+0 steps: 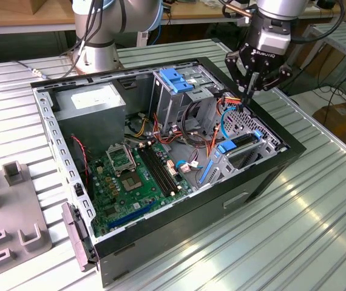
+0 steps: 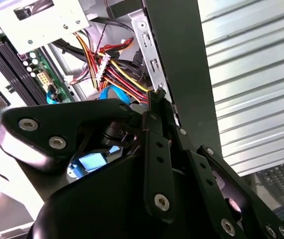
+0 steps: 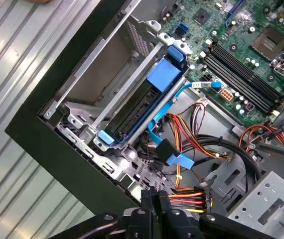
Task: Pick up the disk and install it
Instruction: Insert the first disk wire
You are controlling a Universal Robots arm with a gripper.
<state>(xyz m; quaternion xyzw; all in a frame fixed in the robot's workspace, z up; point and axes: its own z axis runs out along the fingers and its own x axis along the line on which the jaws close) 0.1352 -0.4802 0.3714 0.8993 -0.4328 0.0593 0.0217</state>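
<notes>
Nearest in the first wrist view, gripper [image 3: 158, 211] with fingers closed on the end of the red and yellow cables [image 3: 184, 198]. Beyond, disk [image 3: 141, 102] in its blue frame, seated edge-up in the metal bay [image 3: 89, 74] at the computer case [image 1: 179, 233] corner. Farther, motherboard [image 3: 241, 45].

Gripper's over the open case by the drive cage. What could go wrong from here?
1. The black gripper, jaws closed, holds the end of the red, yellow and orange wire bundle; descending, it could snag the wires.
2. The black case wall stands close beside the fingertips; a sideways drift may clip it.
</notes>
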